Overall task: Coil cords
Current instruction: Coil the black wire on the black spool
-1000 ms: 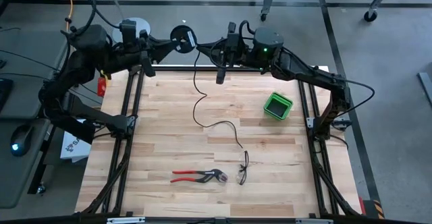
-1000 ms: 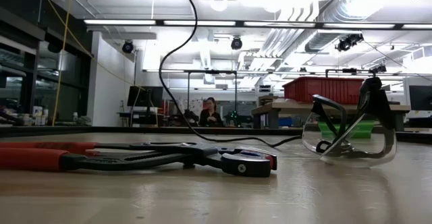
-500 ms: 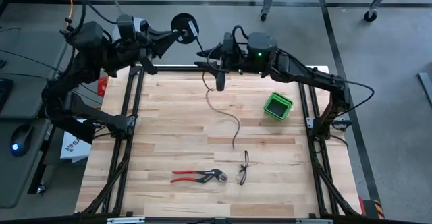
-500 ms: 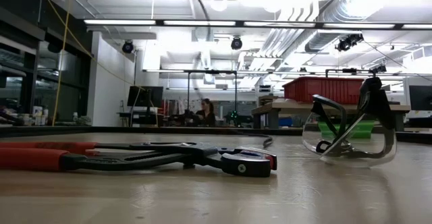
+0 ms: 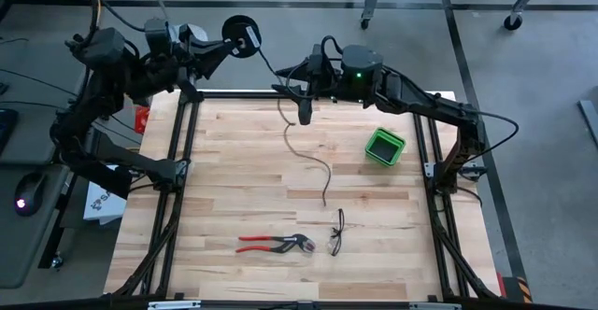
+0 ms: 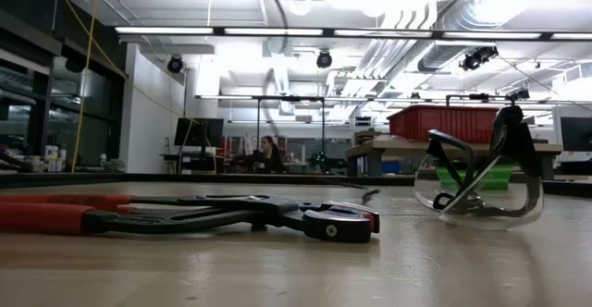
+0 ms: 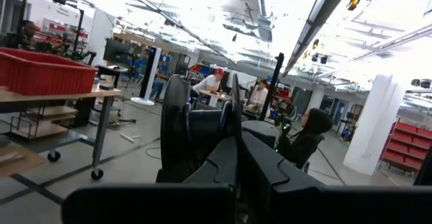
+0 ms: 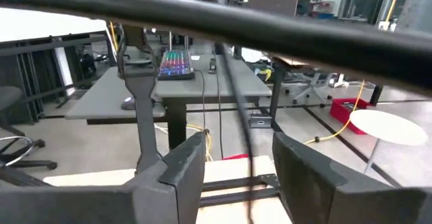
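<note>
— Two pincers gripped your cord point(image 5: 322, 170)?
— No, you saw neither. Your left gripper point(image 5: 248, 37) was clenched on its reel. Your right gripper point(image 5: 304, 116) was released; the cord passed between its fingers point(image 8: 182, 170) and hung below it onto the table point(image 5: 234, 161).

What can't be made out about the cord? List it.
Right wrist view: cord blurred between the right gripper's open fingers; contact unclear.
High view: its far end lost against the dark reel in the left gripper.
Low view: its full lie on the table, only part showing beyond the pliers.
</note>
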Robot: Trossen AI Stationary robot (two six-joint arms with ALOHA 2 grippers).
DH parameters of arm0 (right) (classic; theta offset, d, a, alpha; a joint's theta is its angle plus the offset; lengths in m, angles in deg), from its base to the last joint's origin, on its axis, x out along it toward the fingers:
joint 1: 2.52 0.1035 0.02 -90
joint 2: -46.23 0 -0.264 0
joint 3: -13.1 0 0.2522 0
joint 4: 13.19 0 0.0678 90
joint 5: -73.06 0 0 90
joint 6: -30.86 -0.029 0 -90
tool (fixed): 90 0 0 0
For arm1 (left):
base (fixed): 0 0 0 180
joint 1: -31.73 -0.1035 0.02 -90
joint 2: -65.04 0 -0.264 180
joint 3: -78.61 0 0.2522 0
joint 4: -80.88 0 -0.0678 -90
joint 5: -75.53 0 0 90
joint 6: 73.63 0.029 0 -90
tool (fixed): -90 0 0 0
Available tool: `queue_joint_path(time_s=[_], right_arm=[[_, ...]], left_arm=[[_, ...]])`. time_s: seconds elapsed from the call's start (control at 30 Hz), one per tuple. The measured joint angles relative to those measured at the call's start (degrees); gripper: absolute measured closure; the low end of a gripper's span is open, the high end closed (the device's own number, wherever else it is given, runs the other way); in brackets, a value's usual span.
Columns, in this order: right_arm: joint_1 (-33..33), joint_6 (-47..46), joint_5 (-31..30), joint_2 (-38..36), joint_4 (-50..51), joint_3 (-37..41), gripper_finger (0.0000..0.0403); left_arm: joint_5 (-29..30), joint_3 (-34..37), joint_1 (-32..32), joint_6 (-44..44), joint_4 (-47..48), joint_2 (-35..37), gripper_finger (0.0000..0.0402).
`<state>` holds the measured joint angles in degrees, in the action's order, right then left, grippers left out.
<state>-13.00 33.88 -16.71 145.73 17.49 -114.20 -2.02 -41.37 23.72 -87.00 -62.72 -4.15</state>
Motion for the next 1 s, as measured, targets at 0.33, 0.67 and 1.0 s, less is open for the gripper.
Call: queue_joint_path(time_s=[0.33,0.67,1.0], right_arm=[[0.0,0.1,-0.1,-0.3,-0.9,0.0,0.0270],[0.4,-1.5,1.7,-0.3,-1.5,0.0,0.0287],[4.7,0.0,-0.9,-0.2,-3.7,0.0,0.0397]], left_arm=[[0.6,0.0,0.2,0.1,0.1,-0.3,0.0401],[1.6,0.0,0.2,1.5,0.0,-0.7,0.0401],[3.6,0.0,0.2,-0.8,-1.9,-1.7,0.0401]])
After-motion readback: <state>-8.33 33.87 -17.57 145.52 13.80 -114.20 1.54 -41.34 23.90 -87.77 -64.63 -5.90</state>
